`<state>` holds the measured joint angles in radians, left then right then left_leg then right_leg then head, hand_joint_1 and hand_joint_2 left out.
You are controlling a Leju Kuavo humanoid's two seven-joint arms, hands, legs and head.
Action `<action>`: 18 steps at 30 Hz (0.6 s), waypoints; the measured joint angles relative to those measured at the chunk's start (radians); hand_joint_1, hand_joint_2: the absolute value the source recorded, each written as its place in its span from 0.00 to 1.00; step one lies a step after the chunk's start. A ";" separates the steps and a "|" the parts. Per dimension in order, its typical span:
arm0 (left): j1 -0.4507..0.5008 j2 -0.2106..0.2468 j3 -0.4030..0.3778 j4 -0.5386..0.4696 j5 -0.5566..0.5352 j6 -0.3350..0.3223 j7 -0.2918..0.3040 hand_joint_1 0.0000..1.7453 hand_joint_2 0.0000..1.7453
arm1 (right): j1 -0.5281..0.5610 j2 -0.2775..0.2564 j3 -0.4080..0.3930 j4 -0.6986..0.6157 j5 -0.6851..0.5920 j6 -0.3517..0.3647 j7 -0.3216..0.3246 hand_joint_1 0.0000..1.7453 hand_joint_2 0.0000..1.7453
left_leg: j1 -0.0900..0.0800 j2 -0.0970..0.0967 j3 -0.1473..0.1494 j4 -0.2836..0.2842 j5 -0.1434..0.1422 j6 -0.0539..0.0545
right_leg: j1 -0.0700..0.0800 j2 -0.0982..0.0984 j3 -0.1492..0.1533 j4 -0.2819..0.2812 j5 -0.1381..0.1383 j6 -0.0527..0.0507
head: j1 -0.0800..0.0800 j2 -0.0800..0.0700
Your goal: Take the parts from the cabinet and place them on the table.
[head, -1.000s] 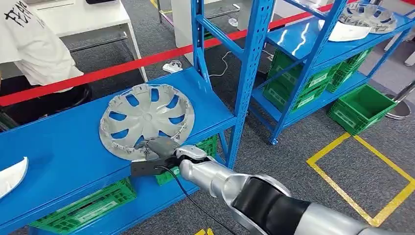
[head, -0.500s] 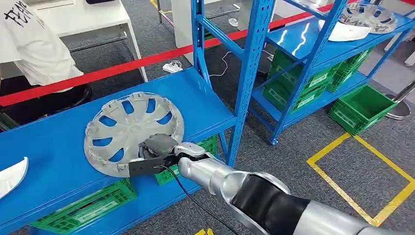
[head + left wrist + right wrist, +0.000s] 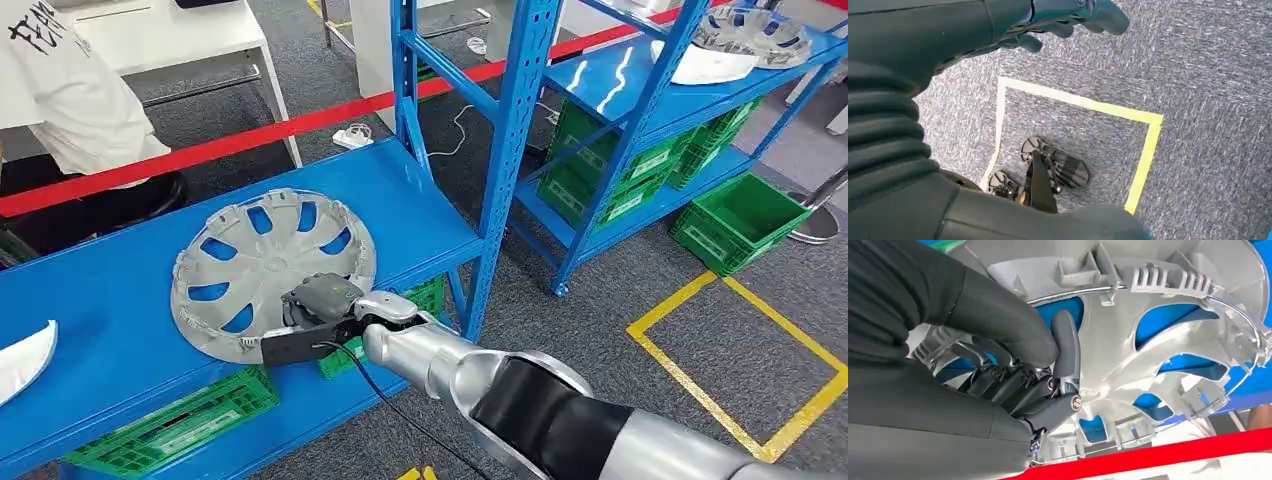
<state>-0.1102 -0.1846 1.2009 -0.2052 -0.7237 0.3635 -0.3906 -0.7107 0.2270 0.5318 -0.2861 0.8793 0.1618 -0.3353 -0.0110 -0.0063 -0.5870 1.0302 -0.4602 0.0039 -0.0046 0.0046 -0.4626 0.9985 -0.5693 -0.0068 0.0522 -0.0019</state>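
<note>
Crates [image 3: 170, 430] beneath hubcap's [image 3: 250, 260] blue shelf [image 3: 420, 215]

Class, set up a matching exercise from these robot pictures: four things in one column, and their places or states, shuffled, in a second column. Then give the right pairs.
Things:
1. hubcap
2. right hand
3. left hand
4. green crate

Places or states:
A. standing on the grey floor beside the far rack
B. hanging over the floor near a yellow tape line, holding nothing
C. lying on the near blue shelf, its edge over the shelf's front
D. gripping the grey disc by a spoke

Pairs: 1-C, 2-D, 3-B, 4-A
</note>
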 joint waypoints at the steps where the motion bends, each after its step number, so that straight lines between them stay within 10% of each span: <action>1: 0.000 0.000 0.000 0.000 0.000 0.002 0.000 0.00 1.00 | 0.000 0.000 0.001 0.000 0.001 -0.004 0.000 1.00 1.00 | 0.000 0.000 0.000 0.000 0.000 0.000 | 0.000 0.000 0.000 0.000 0.000 0.000 | 0.000 0.000; 18: 0.002 0.004 -0.008 -0.001 -0.022 0.059 0.012 0.00 1.00 | -0.048 -0.007 0.028 -0.020 0.083 -0.233 0.035 1.00 1.00 | 0.000 0.000 0.000 0.000 0.000 0.000 | 0.000 0.000 -0.001 0.000 0.000 0.000 | 0.000 0.000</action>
<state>-0.1084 -0.1808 1.1925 -0.2060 -0.7458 0.4227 -0.3788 -0.7591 0.2201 0.5600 -0.3063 0.9621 -0.0716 -0.2998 -0.0110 -0.0066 -0.5874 1.0302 -0.4601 0.0038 -0.0046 0.0046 -0.4631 0.9985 -0.5693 -0.0068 0.0519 -0.0019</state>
